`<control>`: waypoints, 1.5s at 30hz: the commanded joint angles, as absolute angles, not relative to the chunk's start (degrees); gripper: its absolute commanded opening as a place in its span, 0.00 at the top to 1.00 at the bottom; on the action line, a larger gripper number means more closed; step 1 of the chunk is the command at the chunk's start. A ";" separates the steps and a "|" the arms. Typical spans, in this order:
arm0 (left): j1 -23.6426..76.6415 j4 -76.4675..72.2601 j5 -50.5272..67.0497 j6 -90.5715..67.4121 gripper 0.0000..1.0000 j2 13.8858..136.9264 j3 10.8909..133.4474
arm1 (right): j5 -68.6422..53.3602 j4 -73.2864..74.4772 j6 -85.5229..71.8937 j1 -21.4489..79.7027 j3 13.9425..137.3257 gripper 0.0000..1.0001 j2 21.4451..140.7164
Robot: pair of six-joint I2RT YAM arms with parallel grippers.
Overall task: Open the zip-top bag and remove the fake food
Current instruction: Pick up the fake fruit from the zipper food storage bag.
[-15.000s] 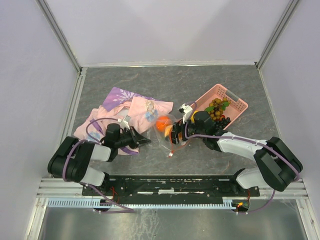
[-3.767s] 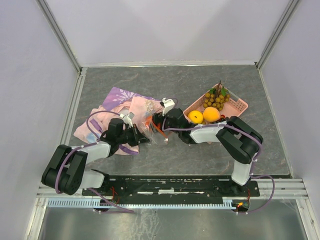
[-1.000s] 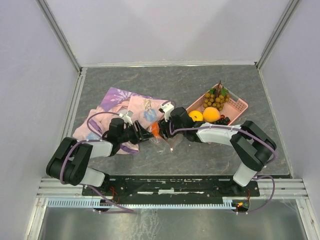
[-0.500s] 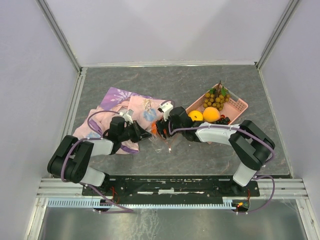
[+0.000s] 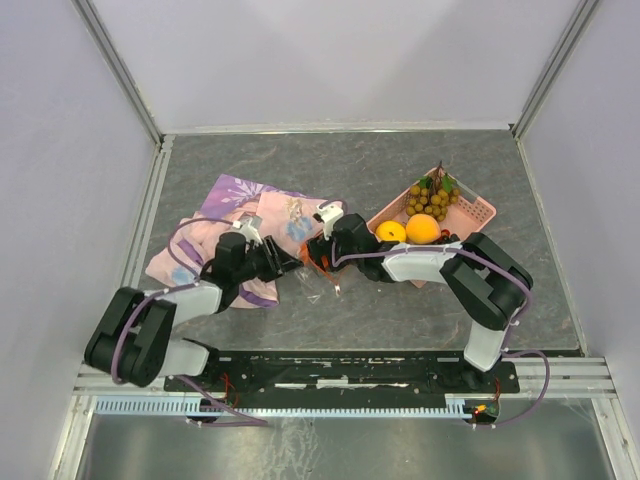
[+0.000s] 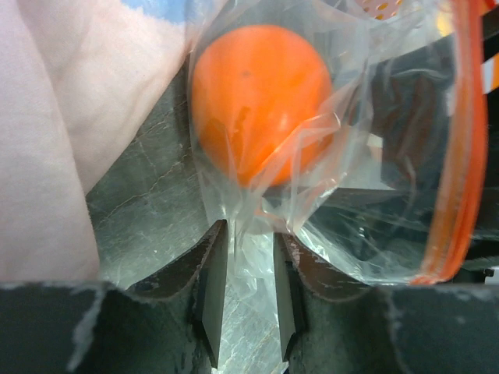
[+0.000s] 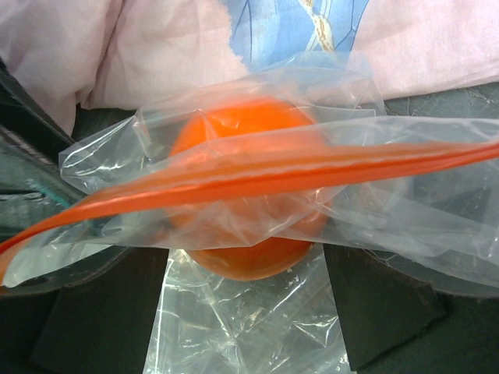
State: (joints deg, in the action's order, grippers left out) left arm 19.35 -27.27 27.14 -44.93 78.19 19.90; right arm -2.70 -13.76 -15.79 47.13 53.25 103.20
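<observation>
At the centre of the worktop (image 5: 400,170), just right of the cloth (image 5: 235,200) and left of the basket (image 5: 480,208), the bag (image 5: 318,268) lies between the two arms with one orange fruit (image 6: 257,97) inside it. The likeliest trouble is the bag coming along with the fruit: the left end effector (image 6: 243,300) is open around the film at the bag's closed end, and slick plastic could slide out of the parted jaws under a pull. The zip strip (image 7: 257,175) also sags across the front of the fruit in the right wrist view, so it may snag the fruit on the way out, or the fingers may catch film together with the fruit. The fruit looks round and smooth, so an off-centre squeeze could make it squirt deeper into the bag. The left end effector is slightly open and still opening, its jaws letting go of that film. The right end effector (image 7: 245,312) stands wide apart at the bag's mouth, the fruit just past its tips; it seems to grip nothing, though contact with the film cannot be ruled out.
</observation>
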 commanded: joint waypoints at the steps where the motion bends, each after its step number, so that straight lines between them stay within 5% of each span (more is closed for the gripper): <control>1: 18.76 -26.21 21.24 -42.33 0.48 70.55 19.14 | -1.24 -15.99 -16.75 47.20 54.21 0.16 103.51; 9: 14.64 -22.11 19.44 -40.61 0.38 66.83 23.56 | -2.16 -16.33 -16.26 46.69 53.73 0.16 103.17; 16: 13.55 -28.74 26.56 -43.41 0.64 84.40 33.12 | -3.21 -16.70 -16.57 46.65 53.99 0.16 103.88; 20: 13.73 -29.75 29.94 -43.59 0.70 93.08 38.65 | -3.95 -17.07 -16.38 46.60 53.96 0.16 103.59; 45: 20.79 -33.13 33.92 -44.12 0.74 101.72 35.10 | 0.08 -10.13 -12.36 46.68 60.97 0.01 107.43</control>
State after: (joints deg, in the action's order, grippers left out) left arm 19.18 -34.04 30.20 -43.81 100.82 36.67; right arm -3.40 -9.54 -14.28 46.94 56.93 105.97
